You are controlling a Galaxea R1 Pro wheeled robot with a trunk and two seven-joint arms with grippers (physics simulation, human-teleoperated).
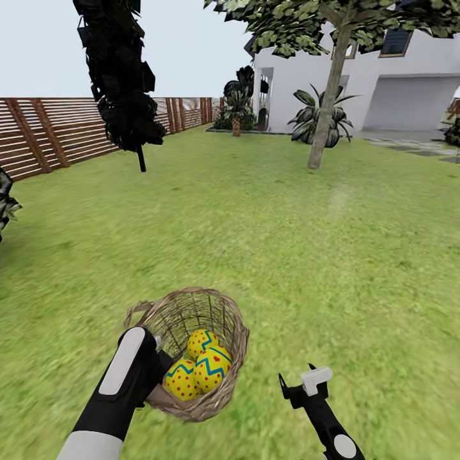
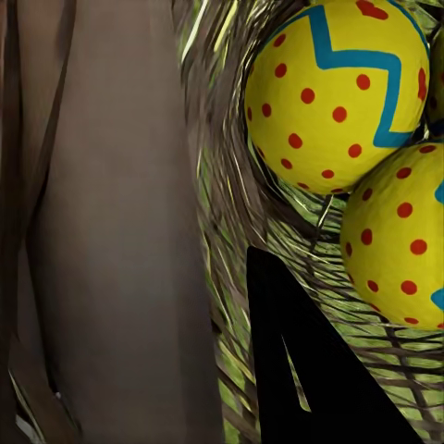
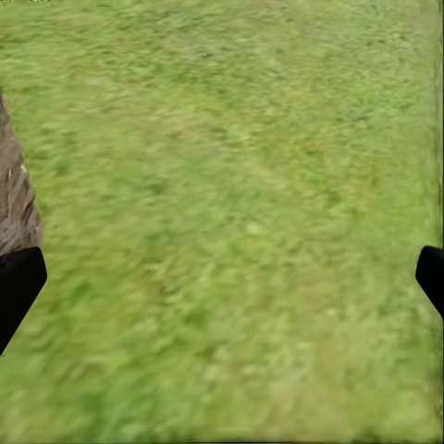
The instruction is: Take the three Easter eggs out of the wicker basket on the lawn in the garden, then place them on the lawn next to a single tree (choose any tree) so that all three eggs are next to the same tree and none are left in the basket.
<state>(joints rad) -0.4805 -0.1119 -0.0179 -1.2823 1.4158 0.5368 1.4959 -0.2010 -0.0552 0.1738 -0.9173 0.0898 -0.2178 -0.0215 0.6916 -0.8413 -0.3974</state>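
Observation:
In the head view the wicker basket [image 1: 191, 299] hangs tilted above the lawn [image 1: 287, 243], held at its near rim by my left gripper [image 1: 158, 382], which is shut on it. Three yellow Easter eggs lie inside: one at the back [image 1: 203, 340], one in front [image 1: 214, 370], one nearest my arm [image 1: 180, 380]. The left wrist view shows the basket wall [image 2: 120, 231] beside a black finger [image 2: 296, 370], and two eggs [image 2: 338, 92] [image 2: 402, 236]. My right gripper [image 1: 303, 383] is open right of the basket, with only grass between its fingertips [image 3: 18, 282]. A tree [image 1: 326, 108] with a bare trunk stands far ahead to the right.
A dark cone-shaped tree [image 1: 121, 83] stands ahead on the left before the slatted fence [image 1: 51, 134]. The white house [image 1: 383, 83], spiky palms [image 1: 319, 118] and a stone path [image 1: 415, 147] lie behind the bare-trunk tree. Open grass stretches between me and both trees.

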